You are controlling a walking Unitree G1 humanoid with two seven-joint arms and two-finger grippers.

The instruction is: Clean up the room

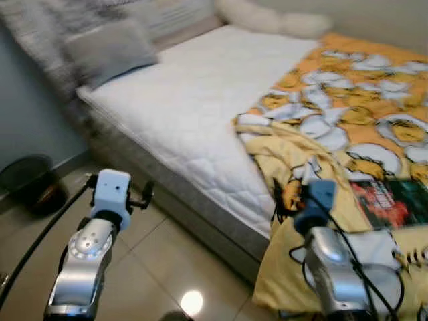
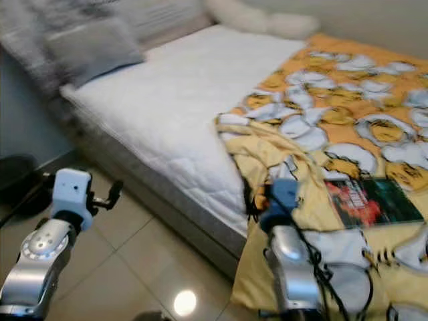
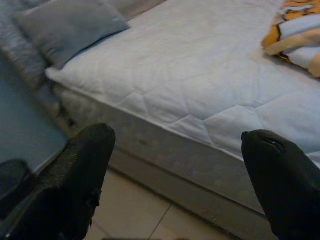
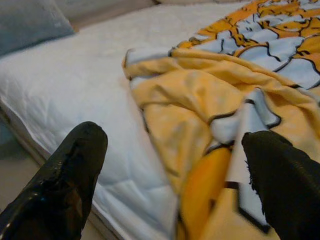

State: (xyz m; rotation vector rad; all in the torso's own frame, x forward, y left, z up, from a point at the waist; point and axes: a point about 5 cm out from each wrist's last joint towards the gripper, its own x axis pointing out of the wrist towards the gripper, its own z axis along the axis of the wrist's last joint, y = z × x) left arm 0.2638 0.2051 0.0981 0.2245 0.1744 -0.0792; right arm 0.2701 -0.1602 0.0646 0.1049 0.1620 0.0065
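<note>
A bed with a bare white quilted mattress (image 1: 194,100) stands before me. A crumpled yellow and orange cartoon-print blanket (image 1: 348,114) covers its right half and hangs over the near edge. A dark green and red book (image 1: 391,200) lies on the blanket. My left gripper (image 3: 177,150) is open over the tiled floor, a short way from the bed's near side. My right gripper (image 4: 175,145) is open too, held just in front of the blanket's bunched folds (image 4: 200,100) at the mattress edge. Nothing is between either pair of fingers.
A grey pillow (image 1: 110,50) lies at the head of the bed, and a white cushion (image 1: 274,20) sits at the far corner. On the beige tiled floor (image 1: 167,267), a dark round object (image 1: 30,180) rests by the left wall.
</note>
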